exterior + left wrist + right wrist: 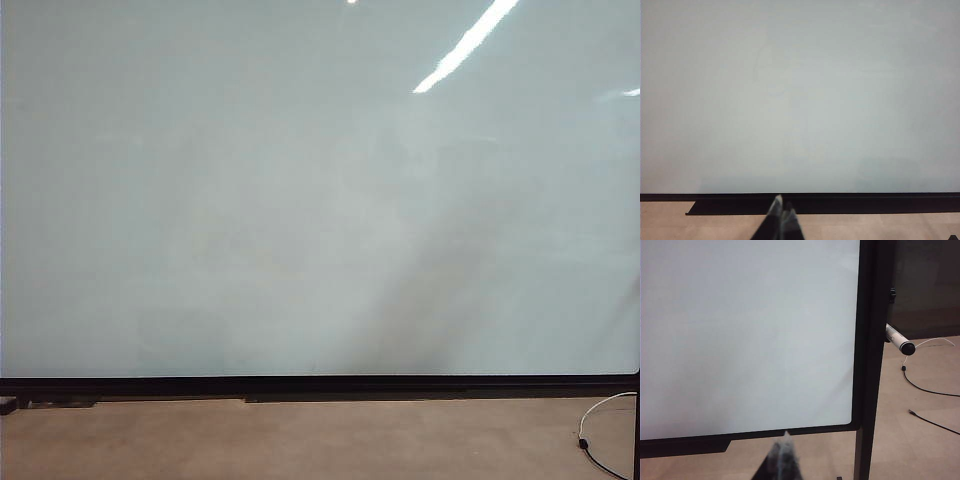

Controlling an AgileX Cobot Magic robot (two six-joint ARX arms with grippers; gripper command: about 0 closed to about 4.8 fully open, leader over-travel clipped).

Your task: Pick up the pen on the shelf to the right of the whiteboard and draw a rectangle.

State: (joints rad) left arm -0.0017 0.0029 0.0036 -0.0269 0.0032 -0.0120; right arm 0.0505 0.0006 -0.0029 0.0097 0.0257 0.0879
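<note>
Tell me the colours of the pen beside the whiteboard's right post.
The pen has a white barrel and a black end, clearest in the right wrist view.

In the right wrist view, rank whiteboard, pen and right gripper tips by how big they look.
1. whiteboard, fills most of the view.
2 or 3. right gripper, shut, only its tips showing close to the camera, and pen, partly hidden behind the frame: too alike to rank.

Both pincers sit low in front of the whiteboard [300,200]: left gripper [781,210], right gripper [785,445]. Pen [899,339] pokes out past the board's frame, up beyond the right one, cable [925,390] on the floor below it.
</note>
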